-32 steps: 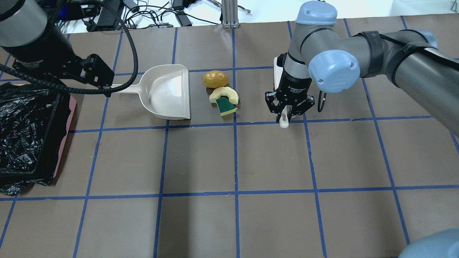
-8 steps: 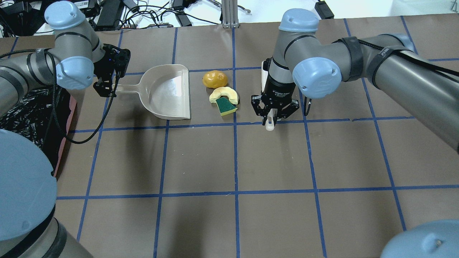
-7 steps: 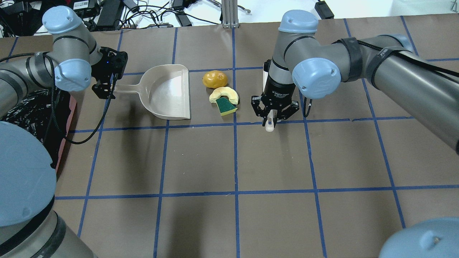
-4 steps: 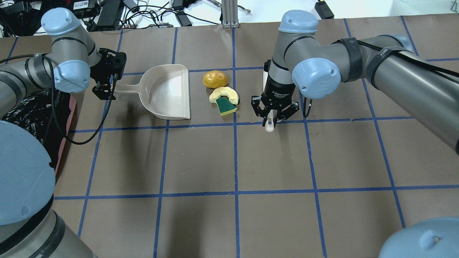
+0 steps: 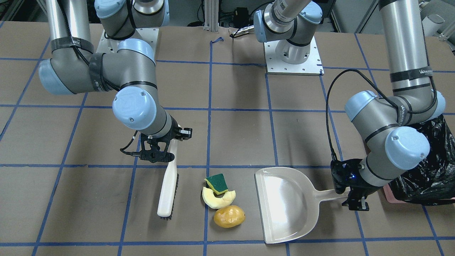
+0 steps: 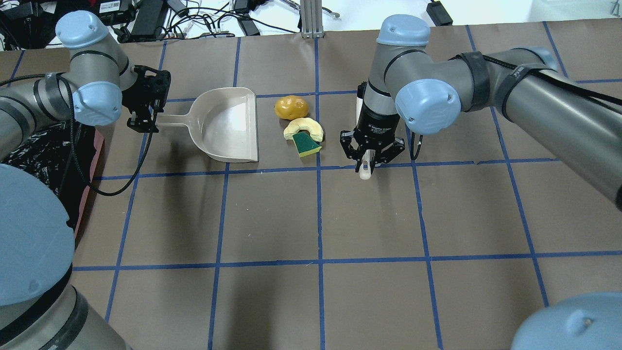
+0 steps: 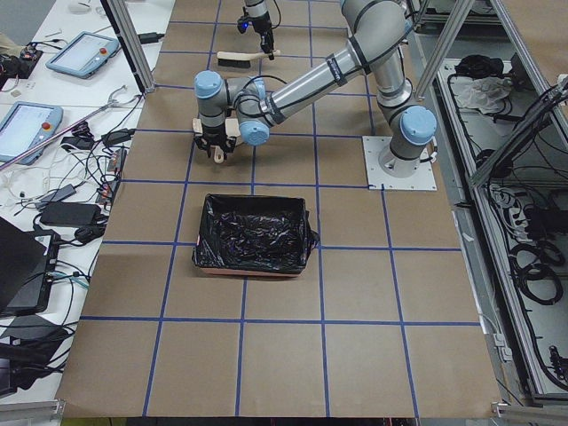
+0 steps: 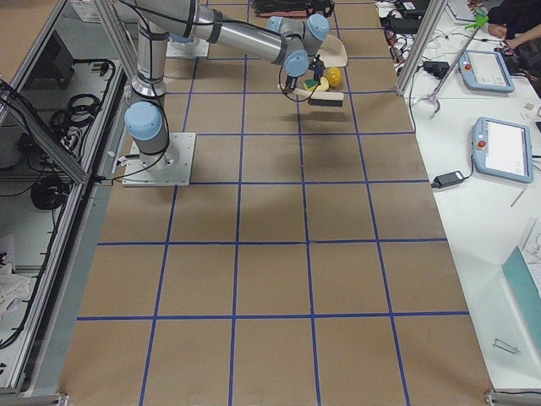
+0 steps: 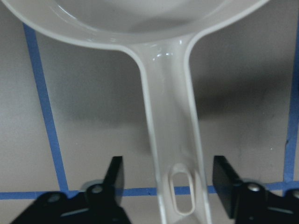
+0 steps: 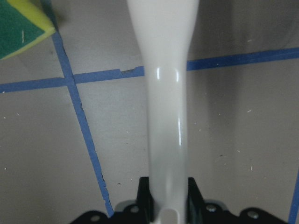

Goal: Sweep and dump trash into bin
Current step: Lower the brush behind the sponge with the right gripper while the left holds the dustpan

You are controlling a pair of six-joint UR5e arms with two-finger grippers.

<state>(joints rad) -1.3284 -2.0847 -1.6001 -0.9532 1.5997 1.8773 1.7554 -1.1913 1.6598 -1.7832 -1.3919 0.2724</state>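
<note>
The trash lies in a cluster: a potato-like lump (image 6: 291, 107), a pale fruit slice (image 6: 303, 127) and a green-topped sponge piece (image 6: 306, 144). A beige dustpan (image 6: 228, 124) rests just left of them, its mouth facing them. My left gripper (image 9: 170, 182) is open, with a finger on each side of the dustpan handle's end (image 6: 167, 119) and a gap on both sides. My right gripper (image 6: 368, 158) is shut on the handle of a beige brush (image 5: 167, 188), which stands on the table right of the trash. The bin (image 5: 426, 177), lined with a black bag, sits beyond the left gripper.
The bin's pink edge (image 6: 92, 165) lies close behind the left wrist. Cables and power supplies (image 6: 160, 19) clutter the far table edge. Both arm base plates (image 5: 293, 57) are bolted near the robot's side. Tablets (image 7: 27, 124) lie on a side bench.
The left arm has swung in and set its open gripper around the dustpan handle's end. The right gripper has carried the brush a little left toward the trash. The trash and the dustpan have not moved.
</note>
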